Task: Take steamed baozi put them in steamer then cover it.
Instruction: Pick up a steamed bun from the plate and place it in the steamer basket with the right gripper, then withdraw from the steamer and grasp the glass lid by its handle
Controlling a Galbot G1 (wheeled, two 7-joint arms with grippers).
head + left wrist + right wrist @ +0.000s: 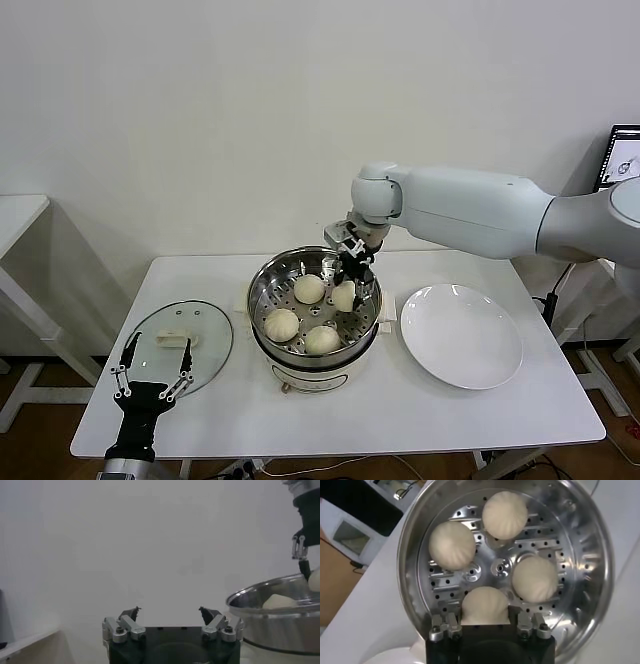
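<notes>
A: Starting with the head view, what is sitting on the white bench?

B: The steamer is standing in the middle on its cream base, and four steamed baozi are lying on its perforated tray. The empty white plate is lying just to the robot's right of it, and the glass lid is lying flat to its left, handle up.

A: And the arms?

B: The right arm is reaching in from the right, its right claw pointing down inside the pot at the bun on the right side of the tray. The left claw is hanging over the near edge of the lid, fingers spread wide, holding nothing.

A: What is the left wrist view giving?

B: The left claw is showing its two fingertips well apart against the white wall, with nothing between them. Off to one side, the steamer's steel rim is showing with a bun inside, and the other arm's claw is dipping down into it.

A: And the right wrist view?

B: It is looking straight down into the pot. Three buns are sitting around the tray's centre, and the fourth bun is lying between the fingers of the right claw. Whether the fingers are pressing it or standing just clear of it, I cannot tell.
</notes>
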